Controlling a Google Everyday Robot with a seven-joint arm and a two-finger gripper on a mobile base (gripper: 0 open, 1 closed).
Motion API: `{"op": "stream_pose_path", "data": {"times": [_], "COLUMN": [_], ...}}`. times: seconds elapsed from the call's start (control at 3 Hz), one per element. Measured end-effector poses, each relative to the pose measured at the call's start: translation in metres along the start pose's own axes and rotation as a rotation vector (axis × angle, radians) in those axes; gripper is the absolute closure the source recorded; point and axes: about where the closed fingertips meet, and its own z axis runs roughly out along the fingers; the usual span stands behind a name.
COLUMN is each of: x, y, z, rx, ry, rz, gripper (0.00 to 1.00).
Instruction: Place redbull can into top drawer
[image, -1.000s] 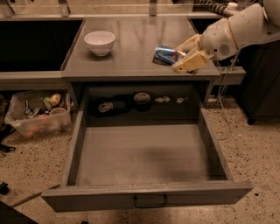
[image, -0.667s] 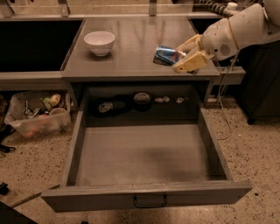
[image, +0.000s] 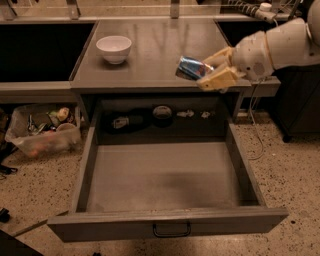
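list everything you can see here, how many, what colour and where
table: one, grey, centre
white bowl: one, white, on the table, left rear
redbull can: one, blue and silver, held over the table's right front edge
top drawer: one, grey, pulled open below the table
small items: about four, dark and pale, at the drawer's back under the tabletop
plastic bin: one, clear, full of clutter, on the floor at left
arm: one, white, reaching in from the right
gripper: one, tan, shut on the redbull can
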Motion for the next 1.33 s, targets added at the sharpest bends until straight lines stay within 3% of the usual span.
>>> {"op": "stream_pose_path", "data": {"times": [0.33, 0.67, 1.33], "x": [0.038, 0.07, 0.07], "y": [0.045, 0.075, 0.083], "z": [0.028, 0.058, 0.064], "rx": [-0.082, -0.188, -0.189], "ry": [0.002, 0.006, 0.043], "rz": [0.066, 0.101, 0.107], "gripper": [1.0, 1.0, 1.0]}}
